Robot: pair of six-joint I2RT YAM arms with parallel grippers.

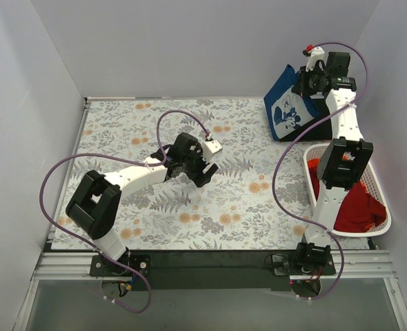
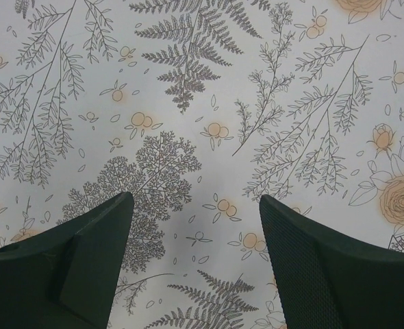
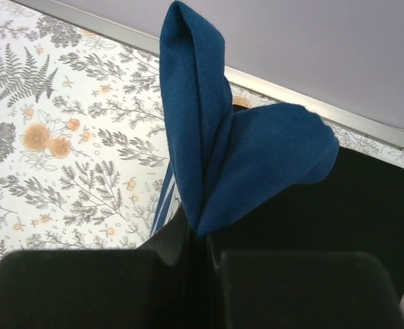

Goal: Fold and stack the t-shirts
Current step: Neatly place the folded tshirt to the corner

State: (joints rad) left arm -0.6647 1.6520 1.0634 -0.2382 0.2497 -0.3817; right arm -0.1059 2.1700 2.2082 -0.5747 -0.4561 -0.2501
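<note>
A navy blue t-shirt (image 1: 286, 103) with a white cartoon print hangs at the far right corner of the table. My right gripper (image 1: 305, 81) is shut on a bunched fold of it (image 3: 209, 157) and holds it up. A black t-shirt (image 1: 322, 123) lies under and behind the navy one; it also shows in the right wrist view (image 3: 366, 199). A red t-shirt (image 1: 352, 203) lies in the white basket (image 1: 381, 207). My left gripper (image 1: 205, 170) is open and empty, low over the floral cover near the table's middle; its fingers (image 2: 85, 253) frame bare cover.
The white slotted basket stands at the right edge, beside my right arm. The floral table cover (image 1: 162, 207) spreads across the table. Grey walls close in the back and sides. A metal rail (image 3: 270, 82) runs along the table's far edge.
</note>
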